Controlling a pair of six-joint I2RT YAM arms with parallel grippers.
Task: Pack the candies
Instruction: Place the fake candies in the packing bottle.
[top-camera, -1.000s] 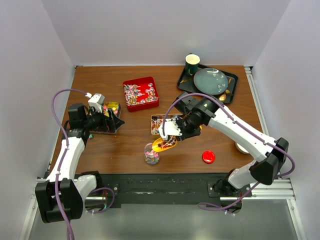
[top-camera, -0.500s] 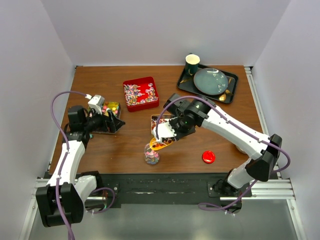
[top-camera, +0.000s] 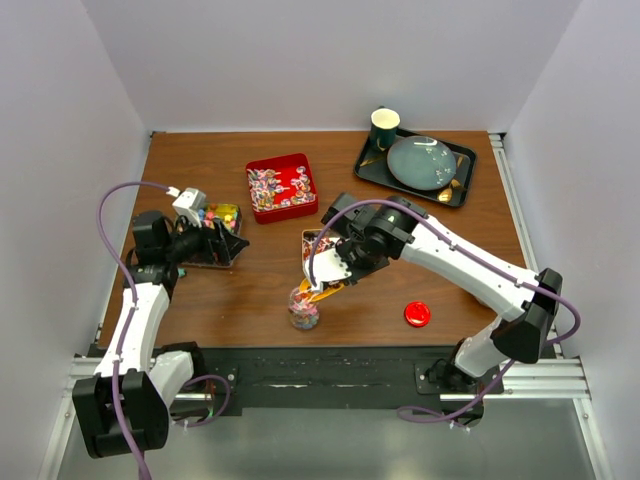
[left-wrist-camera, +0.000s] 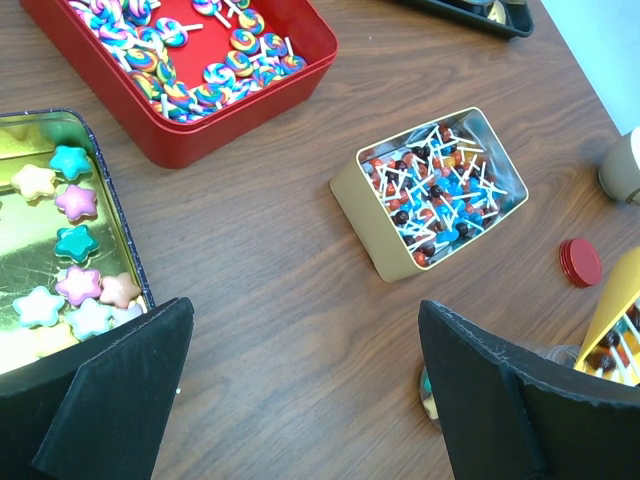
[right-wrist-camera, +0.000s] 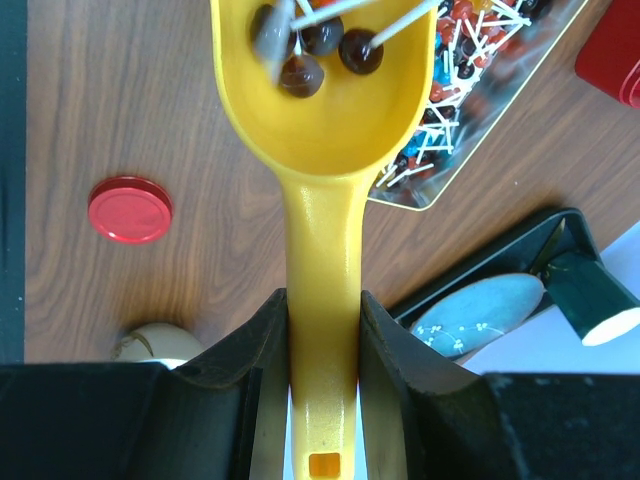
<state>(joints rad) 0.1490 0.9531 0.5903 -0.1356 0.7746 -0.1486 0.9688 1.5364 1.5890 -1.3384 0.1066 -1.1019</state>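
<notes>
My right gripper (right-wrist-camera: 322, 300) is shut on the handle of a yellow scoop (right-wrist-camera: 325, 110), which carries a few dark round candies (right-wrist-camera: 300, 50) on white sticks. In the top view the scoop (top-camera: 322, 288) tilts down with its tip over a small clear jar (top-camera: 303, 310) that holds mixed candies. Behind it a gold tin (left-wrist-camera: 370, 235) is full of red, blue and dark stick candies. My left gripper (left-wrist-camera: 305, 340) hangs open over bare wood, beside a tin (left-wrist-camera: 30, 250) of star candies (left-wrist-camera: 75, 200).
A red tin (left-wrist-camera: 230, 130) of swirl lollipops stands at the back. A red round lid (top-camera: 417, 314) lies near the front right. A black tray (top-camera: 372, 170) with a teal plate and a dark cup sits at the back right. A pale cup (right-wrist-camera: 160, 345) is near the right edge.
The right arm has carried the loaded scoop slightly left and tilted it over the jar. The left arm has barely moved.
</notes>
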